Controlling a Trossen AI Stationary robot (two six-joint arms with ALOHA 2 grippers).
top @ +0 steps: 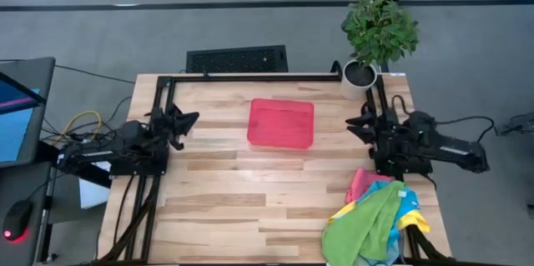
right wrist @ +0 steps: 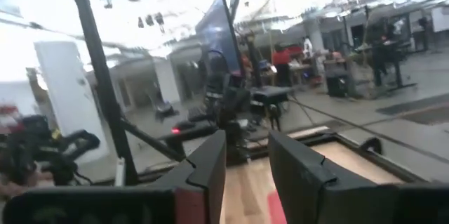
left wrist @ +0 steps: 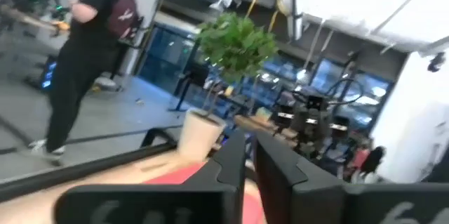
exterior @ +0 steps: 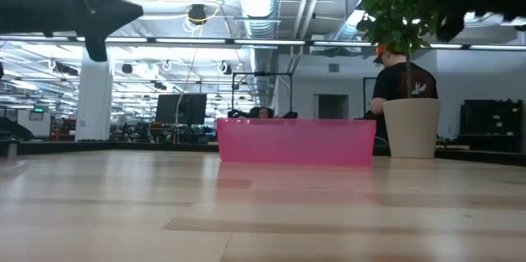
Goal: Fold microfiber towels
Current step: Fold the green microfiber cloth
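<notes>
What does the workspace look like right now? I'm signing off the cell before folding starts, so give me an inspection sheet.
Surface: wooden table, mostly bare.
Job's things: microfiber towels heaped at the near right corner, unfolded.
Clutter: red tray mid-table; potted plant at the far right corner.
Grippers: left gripper at the left edge, jaws almost shut, empty; right gripper at the right edge, jaws open, empty.
Cables: yellow cable beside the left arm.
Surroundings: person standing behind the plant.

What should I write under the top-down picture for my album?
Two robot arms wait beside a red tray, with colourful towels piled at the table's corner.
</notes>
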